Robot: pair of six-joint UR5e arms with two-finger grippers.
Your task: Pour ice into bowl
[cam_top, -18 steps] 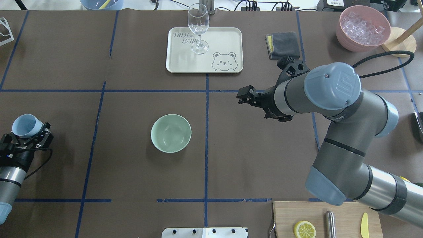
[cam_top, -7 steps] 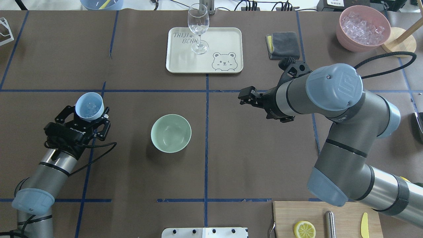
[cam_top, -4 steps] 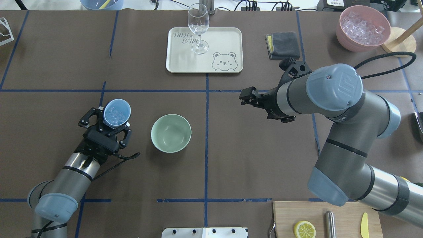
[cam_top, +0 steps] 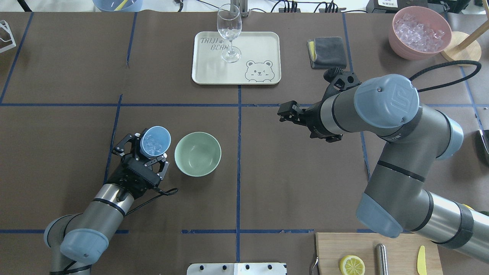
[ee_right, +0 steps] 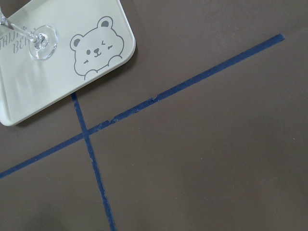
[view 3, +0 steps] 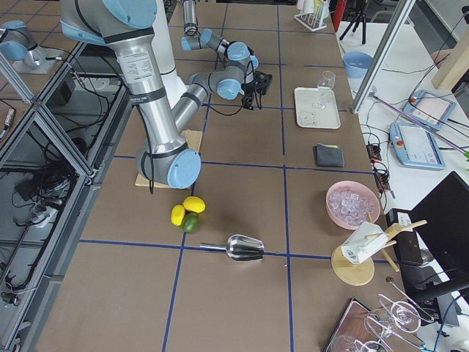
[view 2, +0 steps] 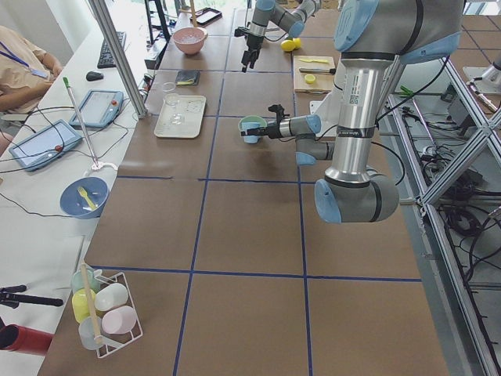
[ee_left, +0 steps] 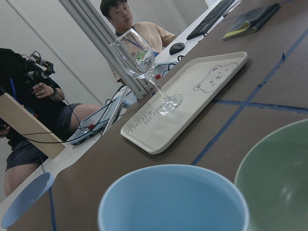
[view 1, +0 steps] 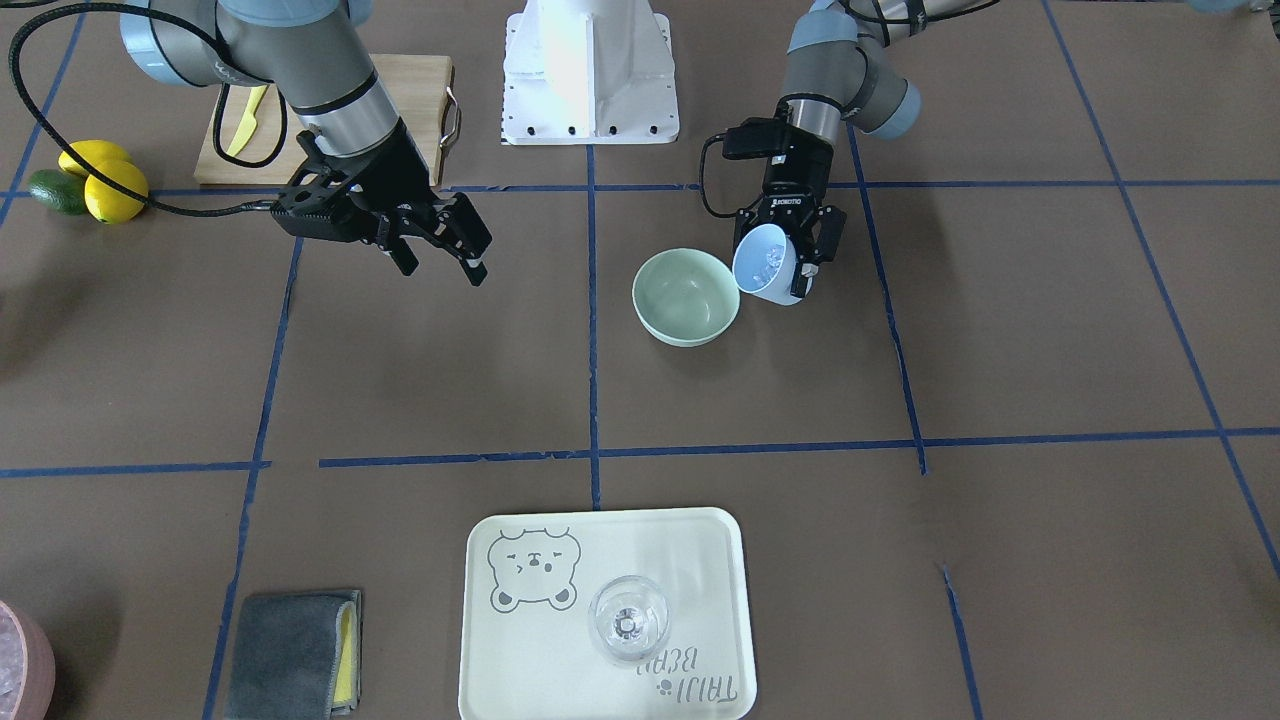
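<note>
step: pre-pour | left end effector [cam_top: 151, 148]: clamped on light blue cup [cam_top: 155, 139], tilted bowlward to bring its lip toward the rim | ice [cam_top: 153, 144]: inside cup, just left of mint-green bowl [cam_top: 197, 154] on worktop [cam_top: 290, 179] | right end effector [view 1: 443, 270]: fingers apart, empty, held well right, away from the pour

2 grey arms [cam_top: 397, 179], blue joint caps [cam_top: 386, 100], black fingers [view 1: 472, 238], cables [cam_top: 458, 60].
</note>
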